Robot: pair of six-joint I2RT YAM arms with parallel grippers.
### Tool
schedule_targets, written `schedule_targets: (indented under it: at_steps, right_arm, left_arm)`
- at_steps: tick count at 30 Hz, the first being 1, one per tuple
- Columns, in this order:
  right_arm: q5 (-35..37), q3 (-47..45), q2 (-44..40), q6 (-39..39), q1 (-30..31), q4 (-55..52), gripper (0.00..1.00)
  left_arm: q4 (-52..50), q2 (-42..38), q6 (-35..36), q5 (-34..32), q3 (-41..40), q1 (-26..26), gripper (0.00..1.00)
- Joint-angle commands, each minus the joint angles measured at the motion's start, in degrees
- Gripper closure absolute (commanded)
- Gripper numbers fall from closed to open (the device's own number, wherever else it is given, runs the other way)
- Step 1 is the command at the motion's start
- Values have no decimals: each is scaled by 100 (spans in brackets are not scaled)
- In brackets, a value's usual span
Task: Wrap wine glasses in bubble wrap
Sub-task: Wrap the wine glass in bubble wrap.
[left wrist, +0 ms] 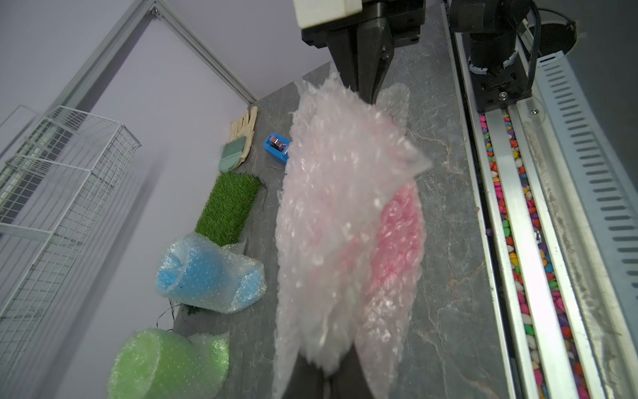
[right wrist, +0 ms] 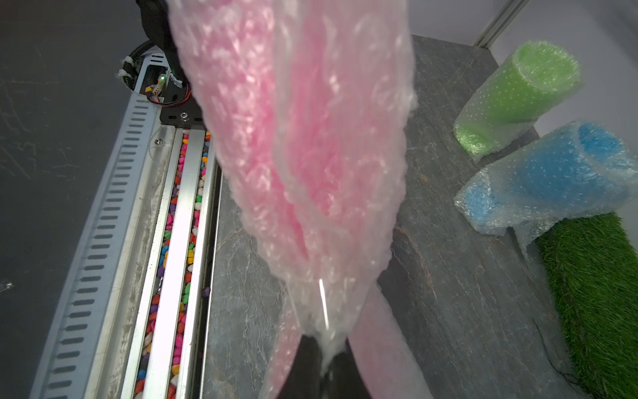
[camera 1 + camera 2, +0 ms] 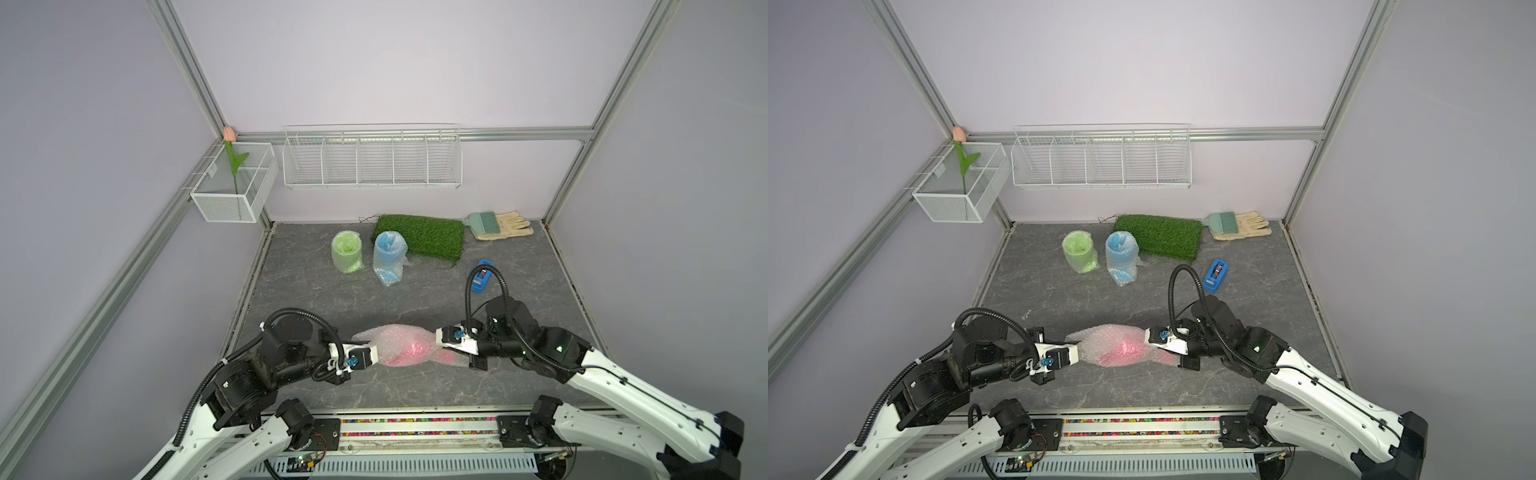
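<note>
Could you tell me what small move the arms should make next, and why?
Probably draw the ends gently apart to tighten it: the left gripper and right gripper are each shut on the bubble wrap, which sits loose and baggy around the lying pink goblet.

My surface (image 3: pixel 415 303) is a dark grey slab with a stone pattern. Toward its back a lime green goblet (image 3: pixel 347 251) and a sky blue goblet (image 3: pixel 389 253) stand side by side, each rolled in bubble wrap (image 3: pixel 386 279). Just beside the blue one lies an artificial-grass mat (image 3: pixel 419 235). Further along, a brush (image 3: pixel 482 221) overlaps a work glove (image 3: pixel 510 226). A blue tape dispenser (image 3: pixel 484 277) sits apart (nearer my side).
</note>
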Motion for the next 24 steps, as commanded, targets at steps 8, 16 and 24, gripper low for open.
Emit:
schedule_targets:
  at_steps: [8, 16, 24]
  right_arm:
    - [-450, -1236, 1042, 829, 41, 3339, 93]
    - [-544, -1859, 2381, 1121, 57, 5755, 93]
    - [-575, -2377, 3204, 1270, -6, 7031, 93]
  left_arm:
    - [-267, 560, 128, 16, 758, -6, 100]
    - [-333, 1352, 90, 51, 1146, -6, 100]
    - [-279, 2012, -185, 167, 1452, -15, 100]
